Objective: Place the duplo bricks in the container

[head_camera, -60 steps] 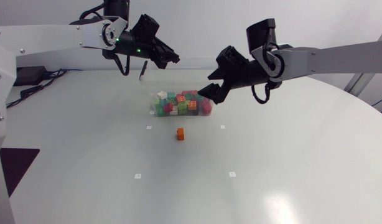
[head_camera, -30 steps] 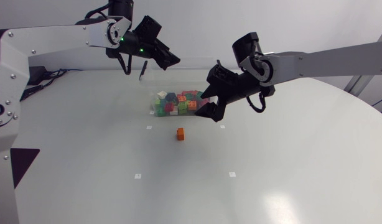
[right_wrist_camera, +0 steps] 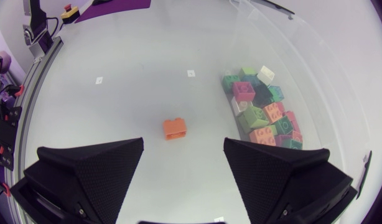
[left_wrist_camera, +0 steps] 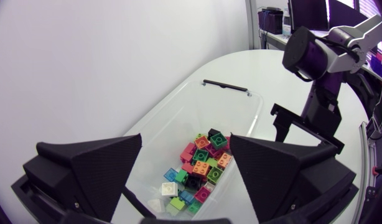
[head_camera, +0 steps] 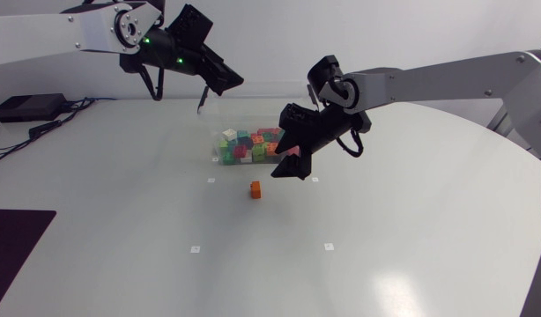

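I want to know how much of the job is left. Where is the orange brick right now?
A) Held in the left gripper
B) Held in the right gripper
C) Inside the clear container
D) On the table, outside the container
D: the orange brick lies alone on the table, apart from the container, and the right gripper is open above it with nothing between its fingers.

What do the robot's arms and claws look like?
The left arm and right arm have silver-grey links, black joints and looping black cables; small green lights glow near the left wrist. The left gripper and right gripper are matte black, each with two broad wedge-shaped fingers.
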`<state>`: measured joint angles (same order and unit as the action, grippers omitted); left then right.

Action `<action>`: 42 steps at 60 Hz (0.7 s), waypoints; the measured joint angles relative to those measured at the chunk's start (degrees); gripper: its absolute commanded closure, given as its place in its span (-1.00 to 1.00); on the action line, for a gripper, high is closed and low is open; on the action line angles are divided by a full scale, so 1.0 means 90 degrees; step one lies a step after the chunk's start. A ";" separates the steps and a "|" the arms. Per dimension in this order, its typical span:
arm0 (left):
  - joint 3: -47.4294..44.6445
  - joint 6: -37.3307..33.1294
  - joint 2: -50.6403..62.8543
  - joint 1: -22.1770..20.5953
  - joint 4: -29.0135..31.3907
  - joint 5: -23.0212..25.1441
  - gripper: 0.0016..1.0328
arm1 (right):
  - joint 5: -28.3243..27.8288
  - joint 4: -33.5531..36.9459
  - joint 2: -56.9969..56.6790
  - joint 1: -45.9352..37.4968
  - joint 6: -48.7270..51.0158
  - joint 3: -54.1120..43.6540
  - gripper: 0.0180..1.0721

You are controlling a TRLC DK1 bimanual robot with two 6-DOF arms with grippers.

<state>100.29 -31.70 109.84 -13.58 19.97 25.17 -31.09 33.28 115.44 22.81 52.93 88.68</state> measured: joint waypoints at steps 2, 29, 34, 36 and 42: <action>-0.0090 -0.0034 -0.0083 0.0005 0.0039 -0.0012 -0.92 | -0.0002 0.0066 0.0056 0.0005 0.0034 0.0061 -0.77; -0.2016 -0.1226 -0.1282 0.0039 0.0493 -0.0024 -0.92 | -0.0019 0.0690 0.0697 0.0211 0.0338 0.0614 -0.77; -0.2382 -0.1520 -0.1484 0.0039 0.0517 -0.0027 -0.92 | -0.0019 0.0782 0.0891 0.0211 0.0364 0.0816 -0.77; -0.2540 -0.1651 -0.1557 0.0039 0.0517 -0.0024 -0.92 | -0.0022 0.0811 0.0959 0.0211 0.0364 0.0882 -0.77; -0.2924 -0.2004 -0.1717 0.0039 0.0646 -0.0027 -0.92 | -0.0022 0.0957 0.1173 0.0219 0.0374 0.1129 -0.77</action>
<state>73.97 -49.74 94.39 -13.23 25.78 24.93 -31.29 41.89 125.99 24.77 56.29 98.85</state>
